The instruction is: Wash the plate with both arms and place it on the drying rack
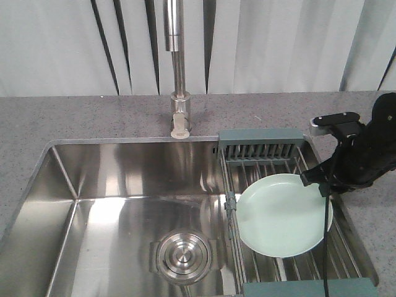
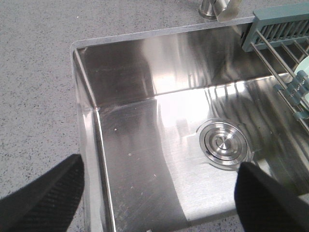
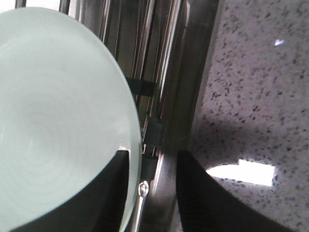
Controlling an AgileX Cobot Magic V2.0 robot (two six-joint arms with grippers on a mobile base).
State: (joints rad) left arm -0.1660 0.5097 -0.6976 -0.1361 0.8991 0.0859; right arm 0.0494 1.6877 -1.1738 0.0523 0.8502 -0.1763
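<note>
Straddling the right-hand rim of the plate (image 3: 53, 121), right pincer (image 3: 153, 193) with one finger over the plate face, the other outside the edge, jaws parted and not yet closed on it. Plate lying flat on the drying rack (image 1: 260, 145) over the sink (image 1: 111, 179). Left pincer (image 2: 159, 198) wide open, empty, well apart above the basin; right arm (image 1: 365, 151) far nearer.
</note>
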